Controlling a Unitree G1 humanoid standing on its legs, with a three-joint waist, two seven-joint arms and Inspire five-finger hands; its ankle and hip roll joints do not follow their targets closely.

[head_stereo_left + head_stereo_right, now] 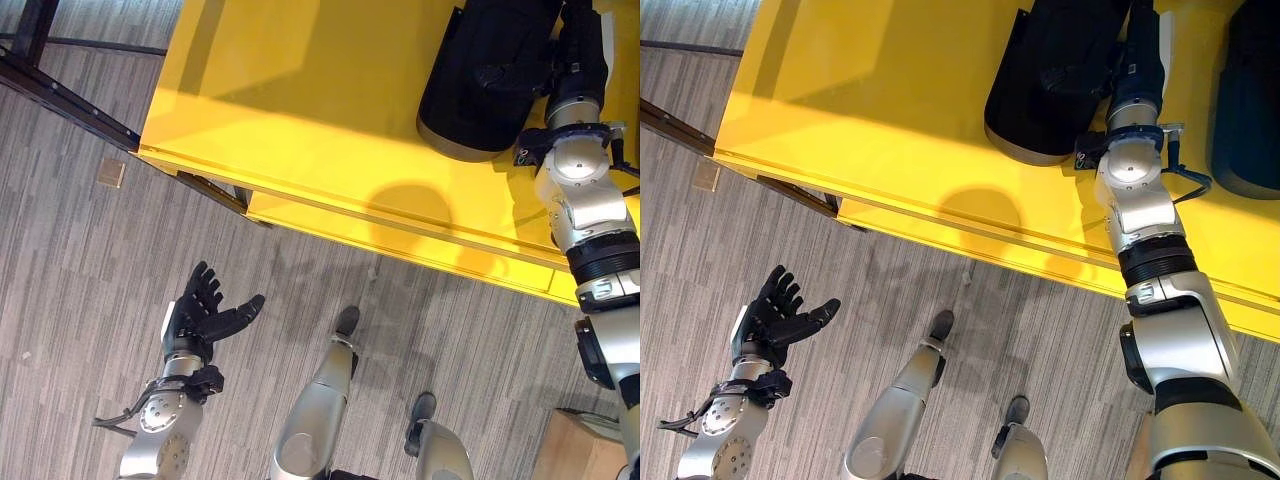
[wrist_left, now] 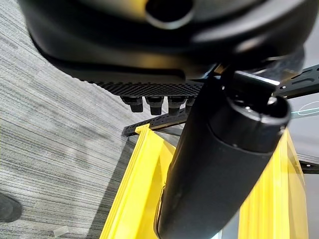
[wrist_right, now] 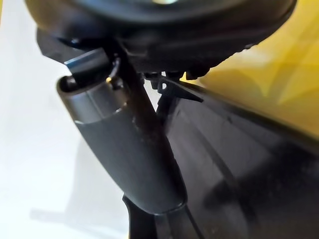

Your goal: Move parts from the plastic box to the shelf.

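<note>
A large black moulded part (image 1: 480, 90) lies on the yellow shelf surface (image 1: 300, 100) at the far right. My right hand (image 1: 1137, 60) reaches over the shelf and rests on that part's right side, fingers spread. In the right wrist view the thumb (image 3: 129, 149) runs along the part's black edge (image 3: 249, 164). My left hand (image 1: 205, 310) hangs low over the carpet at the lower left, fingers spread and holding nothing. A second dark part (image 1: 1250, 100) sits on the shelf to the right of my right arm.
The shelf's front edge (image 1: 400, 225) runs diagonally across the view, with a lower yellow ledge beneath it. A dark metal frame (image 1: 60, 90) stands at the upper left. A small tan square (image 1: 111, 173) lies on the carpet. A wooden box corner (image 1: 580, 450) shows at the lower right.
</note>
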